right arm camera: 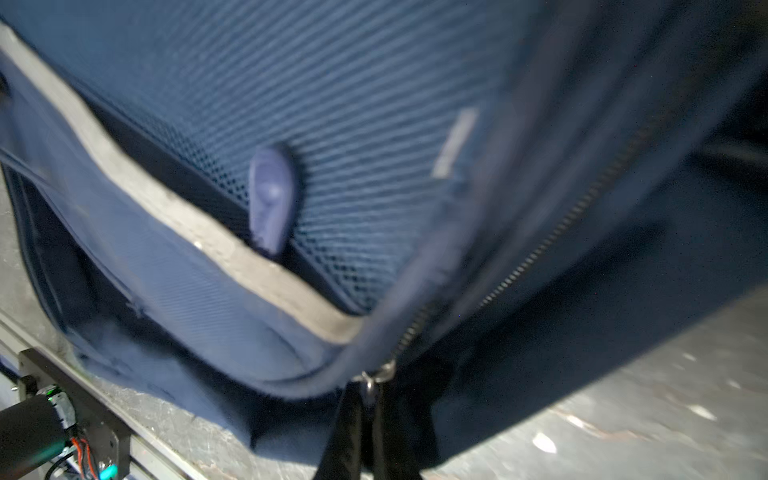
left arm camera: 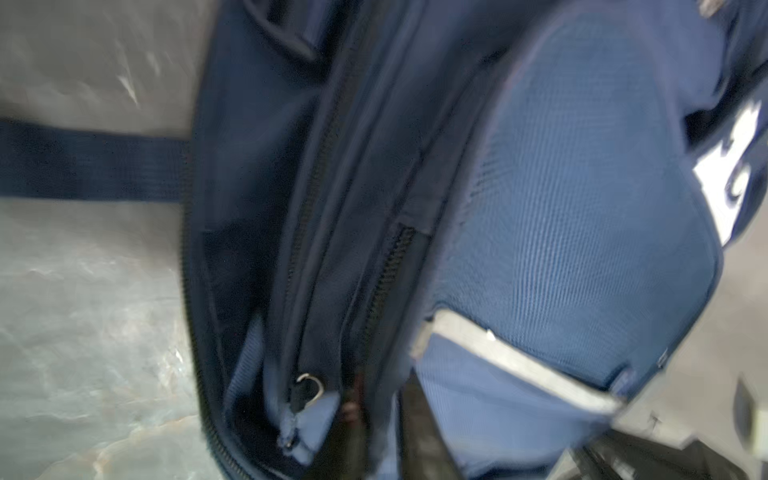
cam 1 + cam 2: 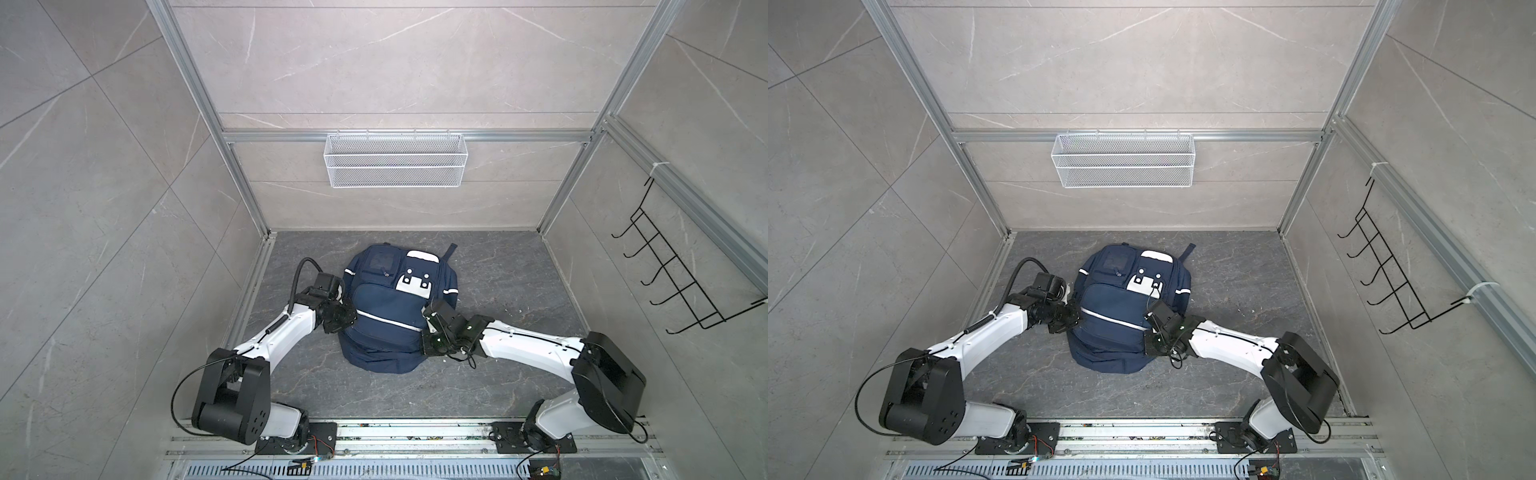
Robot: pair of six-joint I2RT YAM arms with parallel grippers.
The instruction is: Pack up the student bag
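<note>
- The student bag (image 3: pixel 386 316) lies front-up in the middle of the surface (image 3: pixel 498 282), between both arms.
- The right tool (image 1: pixel 369 399) is pinched together on a zip pull (image 1: pixel 371 380) at the bag's side edge.
- The left tool (image 3: pixel 347 320) sits against the opposite side; blur hides whether it is apart or together.
- Risk: without a firm hold on that side, tugging the zip would likely drag the soft bag along, or the small pull could slip free.

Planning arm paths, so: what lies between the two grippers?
The backpack: in both top views it fills the whole stretch between the left gripper and the right gripper, one at each of its sides.
</note>
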